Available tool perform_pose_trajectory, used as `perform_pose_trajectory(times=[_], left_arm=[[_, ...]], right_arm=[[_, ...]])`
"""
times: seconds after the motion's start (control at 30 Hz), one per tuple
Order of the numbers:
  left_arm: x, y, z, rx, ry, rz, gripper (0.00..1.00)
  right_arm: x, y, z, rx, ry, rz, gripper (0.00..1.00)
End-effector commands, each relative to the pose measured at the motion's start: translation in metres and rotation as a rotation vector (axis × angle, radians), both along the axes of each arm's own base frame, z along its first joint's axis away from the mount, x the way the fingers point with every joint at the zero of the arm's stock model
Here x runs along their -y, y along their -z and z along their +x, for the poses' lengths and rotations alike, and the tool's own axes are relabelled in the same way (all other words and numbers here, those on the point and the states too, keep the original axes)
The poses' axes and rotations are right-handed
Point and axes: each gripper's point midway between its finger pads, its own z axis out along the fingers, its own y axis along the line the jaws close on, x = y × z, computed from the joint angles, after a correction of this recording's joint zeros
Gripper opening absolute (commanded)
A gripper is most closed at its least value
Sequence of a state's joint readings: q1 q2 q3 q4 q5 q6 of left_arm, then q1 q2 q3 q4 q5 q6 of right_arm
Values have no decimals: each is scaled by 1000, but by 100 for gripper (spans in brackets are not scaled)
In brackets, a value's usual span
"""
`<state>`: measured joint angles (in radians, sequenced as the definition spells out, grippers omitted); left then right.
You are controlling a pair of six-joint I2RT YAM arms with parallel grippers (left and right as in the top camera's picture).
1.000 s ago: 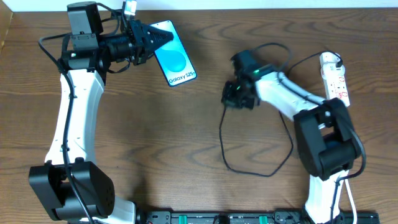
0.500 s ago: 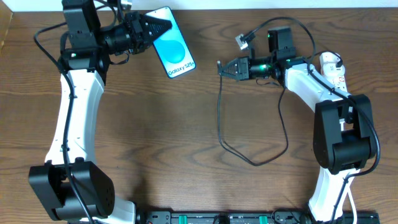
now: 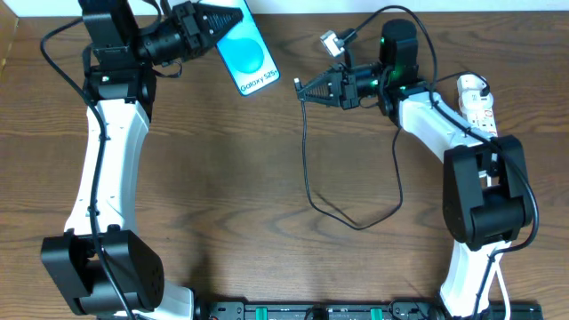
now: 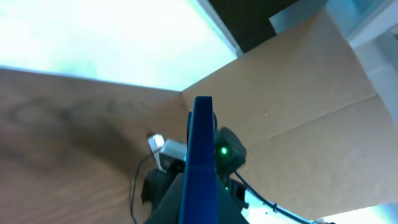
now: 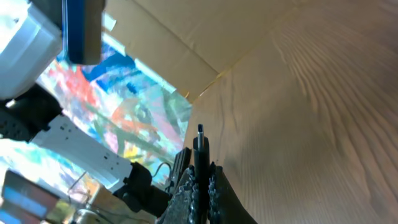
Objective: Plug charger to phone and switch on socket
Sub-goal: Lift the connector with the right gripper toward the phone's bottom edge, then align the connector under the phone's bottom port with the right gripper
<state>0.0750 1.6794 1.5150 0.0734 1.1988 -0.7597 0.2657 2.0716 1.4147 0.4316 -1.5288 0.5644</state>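
Note:
My left gripper (image 3: 216,24) is shut on the top end of the phone (image 3: 250,59) and holds it off the table near the far edge, its light blue screen facing up. In the left wrist view the phone (image 4: 199,155) shows edge-on between my fingers. My right gripper (image 3: 305,90) is shut on the plug tip of the charger, just right of the phone's lower end and apart from it. The black cable (image 3: 307,169) hangs down and loops over the table. In the right wrist view the tip (image 5: 200,144) sticks out past the gripper (image 5: 200,180). The socket (image 3: 478,107) lies at the far right.
The cable's loop (image 3: 356,224) lies on the wood in the middle right of the table. Its other end runs behind my right arm (image 3: 427,124) to the socket. A white surface lies beyond the table's far edge.
My right gripper has risen and moved left with the cable tip, towards the phone. My left gripper has raised the phone and drawn it slightly towards the far edge.

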Motion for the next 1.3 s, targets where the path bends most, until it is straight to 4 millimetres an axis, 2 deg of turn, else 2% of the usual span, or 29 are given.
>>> perform_pose_trajectory(times=[0.0, 0.27, 0.53, 0.8, 1.07, 1.27], left_arm=[[2, -17, -6, 71, 19, -2, 7], [2, -32, -5, 172, 19, 6, 7], [0, -32, -2, 174, 1, 8, 7], [-8, 5, 19, 28, -83, 24, 7], [-24, 53, 52, -177, -150, -48, 7], [-40, 60, 64, -222, -158, -116, 7]], right_arm=[[-9, -10, -8, -78, -55, -11, 1], [-23, -37, -22, 8, -95, 14, 1], [-28, -39, -27, 2, -109, 13, 1], [-28, -39, -27, 1, -108, 13, 1], [-28, -37, -27, -6, -108, 11, 1], [-28, -33, -28, -18, -109, 7, 1]])
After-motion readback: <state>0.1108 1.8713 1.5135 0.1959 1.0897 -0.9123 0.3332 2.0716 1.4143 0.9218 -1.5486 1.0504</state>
